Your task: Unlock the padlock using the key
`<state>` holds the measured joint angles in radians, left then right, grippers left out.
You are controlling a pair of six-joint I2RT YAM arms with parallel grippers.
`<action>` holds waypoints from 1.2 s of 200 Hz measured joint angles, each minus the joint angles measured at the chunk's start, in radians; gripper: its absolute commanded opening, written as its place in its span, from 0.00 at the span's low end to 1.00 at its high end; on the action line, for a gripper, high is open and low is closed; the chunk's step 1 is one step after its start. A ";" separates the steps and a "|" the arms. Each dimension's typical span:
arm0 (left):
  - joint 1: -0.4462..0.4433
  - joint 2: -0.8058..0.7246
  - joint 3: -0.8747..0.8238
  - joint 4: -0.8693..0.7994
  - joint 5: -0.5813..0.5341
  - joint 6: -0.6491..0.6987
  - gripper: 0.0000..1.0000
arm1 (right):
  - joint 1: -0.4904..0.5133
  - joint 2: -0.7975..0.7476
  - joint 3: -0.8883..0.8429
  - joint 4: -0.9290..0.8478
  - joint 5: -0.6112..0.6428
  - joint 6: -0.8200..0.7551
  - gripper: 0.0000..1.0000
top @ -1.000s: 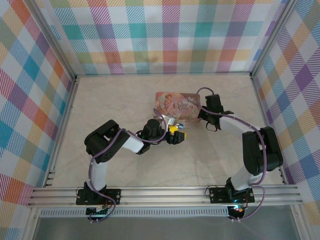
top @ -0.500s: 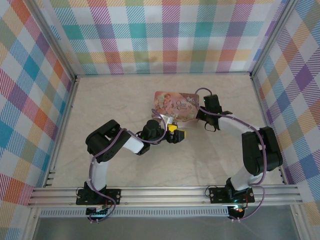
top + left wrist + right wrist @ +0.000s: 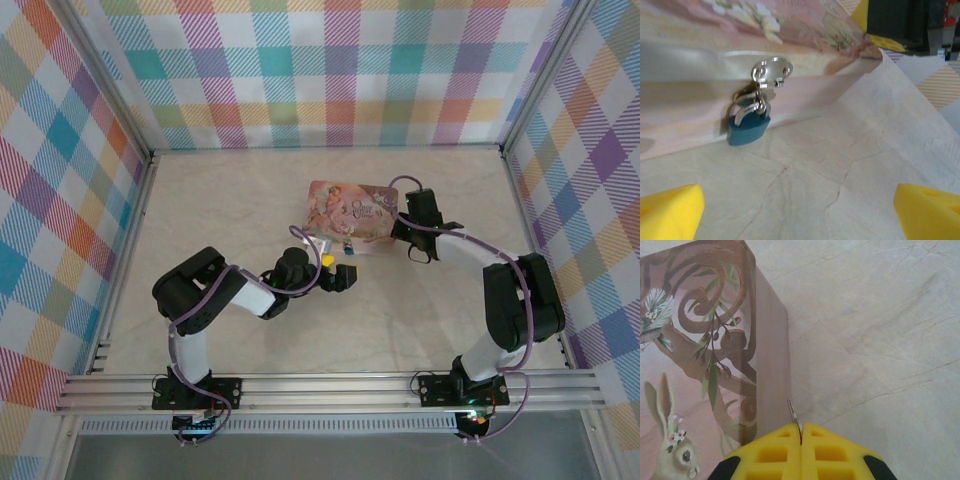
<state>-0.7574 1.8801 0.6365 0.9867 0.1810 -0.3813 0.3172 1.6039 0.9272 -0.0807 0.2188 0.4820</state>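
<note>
**A:** Which step was in hand?

**B:** By the look of it, the approach, before key met lock. The right fingers (image 3: 785, 452) were clenched at the bottom of the right wrist view. They pinched a thin metal sliver, most likely the key (image 3: 794, 416), whose tip poked up beside the corner of the box (image 3: 705, 340). Nothing was touching the padlock (image 3: 749, 129).

**A:** And the left fingers (image 3: 670, 212)?

**B:** Released. Their yellow tips sat in the lower left and lower right corners of the left wrist view, wide apart, with only bare tabletop (image 3: 840, 165) between them.

**A:** Where was the padlock?

**B:** Left of centre in that view, hanging from a silver hasp (image 3: 771, 67) on the box's side wall. Its bottom was at or just above the tabletop, and he could not tell whether it rested there. From overhead, that wall was the box's lower left edge, facing the left arm.

**A:** How did it look?

**B:** Small, with a teal-blue body. A silver shackle (image 3: 747, 111) was closed through the hasp's ring. The keyhole could not be made out.

**A:** What did the next move call for?

**B:** In his judgement, the left fingers would need to close on the body to steady it and present the keyway. The right arm sat at the box's right edge, well apart from the lock. It would have to carry the key round and line up that thin blade with a tiny slot, with little room for error.
</note>
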 measured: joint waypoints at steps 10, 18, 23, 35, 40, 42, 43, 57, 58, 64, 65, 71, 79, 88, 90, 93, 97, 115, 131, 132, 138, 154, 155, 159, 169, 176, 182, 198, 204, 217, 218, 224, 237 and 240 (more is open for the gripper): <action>0.000 -0.006 0.000 -0.007 -0.017 0.009 0.98 | 0.007 0.000 0.003 -0.001 0.000 0.000 0.00; 0.000 -0.006 0.003 -0.016 -0.026 0.013 0.98 | 0.013 0.000 0.007 -0.001 0.000 0.000 0.00; 0.000 -0.006 0.004 -0.024 -0.034 0.016 0.97 | 0.016 0.000 0.010 -0.001 0.000 0.000 0.00; 0.000 -0.005 0.012 -0.044 -0.047 0.023 0.98 | 0.024 0.000 0.014 0.000 0.000 0.000 0.00; 0.000 -0.003 0.019 -0.050 -0.052 0.026 0.98 | 0.026 0.000 0.016 0.000 0.000 0.000 0.00; 0.000 -0.002 0.023 -0.051 -0.053 0.029 0.98 | 0.027 0.000 0.016 0.000 0.000 0.000 0.00; 0.000 -0.001 0.024 -0.052 -0.053 0.029 0.98 | 0.027 0.000 0.016 0.000 0.000 0.000 0.00; 0.000 0.011 0.053 -0.061 -0.069 0.035 0.98 | 0.032 0.000 0.018 0.000 0.000 0.000 0.00; 0.000 0.012 0.055 -0.062 -0.069 0.035 0.98 | 0.032 0.000 0.018 0.000 0.000 0.000 0.00; 0.000 0.018 0.068 -0.067 -0.073 0.038 0.98 | 0.034 0.000 0.018 0.000 0.000 0.000 0.00; 0.000 0.019 0.069 -0.068 -0.074 0.038 0.98 | 0.034 0.000 0.018 0.000 0.000 0.000 0.00; 0.000 0.025 0.080 -0.069 -0.078 0.039 0.98 | 0.036 0.000 0.018 0.000 0.000 0.000 0.00; 0.000 0.034 0.095 -0.072 -0.079 0.042 0.98 | 0.039 0.000 0.019 0.000 0.000 0.000 0.00; 0.000 0.043 0.109 -0.076 -0.079 0.043 0.98 | 0.044 0.002 0.023 0.000 0.000 0.000 0.00; 0.000 0.045 0.113 -0.077 -0.079 0.043 0.98 | 0.045 0.002 0.023 0.000 0.000 0.000 0.00; 0.000 0.048 0.117 -0.080 -0.079 0.043 0.98 | 0.047 0.003 0.025 0.000 0.001 0.000 0.00; 0.000 0.051 0.122 -0.084 -0.079 0.043 0.98 | 0.049 0.003 0.026 0.000 0.001 0.000 0.00; 0.000 0.068 0.141 -0.095 -0.071 0.045 0.96 | 0.057 0.005 0.032 0.000 0.001 0.000 0.00; 0.000 0.079 0.149 -0.095 -0.051 0.046 0.94 | 0.060 0.005 0.032 0.000 0.000 0.000 0.00; 0.000 0.079 0.149 -0.095 -0.050 0.046 0.94 | 0.060 0.005 0.032 0.000 0.000 0.000 0.00; 0.000 0.080 0.149 -0.095 -0.040 0.046 0.94 | 0.060 0.005 0.032 0.000 0.000 0.000 0.00; 0.001 0.081 0.149 -0.094 -0.022 0.045 0.93 | 0.065 0.005 0.033 0.000 0.000 0.000 0.00; 0.001 0.081 0.149 -0.094 -0.021 0.045 0.93 | 0.066 0.005 0.033 0.000 0.000 0.000 0.00; 0.002 0.082 0.149 -0.094 -0.016 0.045 0.93 | 0.067 0.005 0.034 0.000 0.000 0.000 0.00; 0.007 0.084 0.149 -0.090 -0.003 0.039 0.92 | 0.069 0.005 0.034 -0.001 0.001 0.000 0.00; 0.010 0.085 0.149 -0.087 0.007 0.034 0.91 | 0.070 0.005 0.034 -0.001 0.001 0.000 0.00; 0.014 0.087 0.149 -0.082 0.018 0.030 0.91 | 0.070 0.005 0.034 -0.001 0.001 0.000 0.00; 0.024 0.089 0.145 -0.068 0.042 0.023 0.92 | 0.070 0.005 0.034 -0.001 0.002 0.000 0.00; 0.028 0.089 0.144 -0.066 0.049 0.020 0.92 | 0.071 0.005 0.034 -0.001 0.002 0.000 0.00; 0.035 0.089 0.139 -0.055 0.058 0.009 0.93 | 0.071 0.005 0.034 -0.001 0.003 0.000 0.00; 0.035 0.089 0.138 -0.054 0.058 0.008 0.93 | 0.071 0.005 0.034 -0.001 0.003 0.000 0.00; 0.039 0.089 0.133 -0.044 0.062 0.001 0.93 | 0.071 0.005 0.034 -0.001 0.004 0.000 0.00; 0.047 0.089 0.121 -0.020 0.071 -0.018 0.91 | 0.072 0.005 0.034 -0.001 0.004 0.000 0.00; 0.050 0.089 0.118 -0.013 0.074 -0.021 0.91 | 0.072 0.005 0.034 -0.001 0.004 0.000 0.00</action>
<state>-0.7071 1.9694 0.7547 0.9741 0.2550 -0.4023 0.3889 1.6093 0.9615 -0.0818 0.2226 0.4824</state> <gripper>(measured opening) 0.923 0.059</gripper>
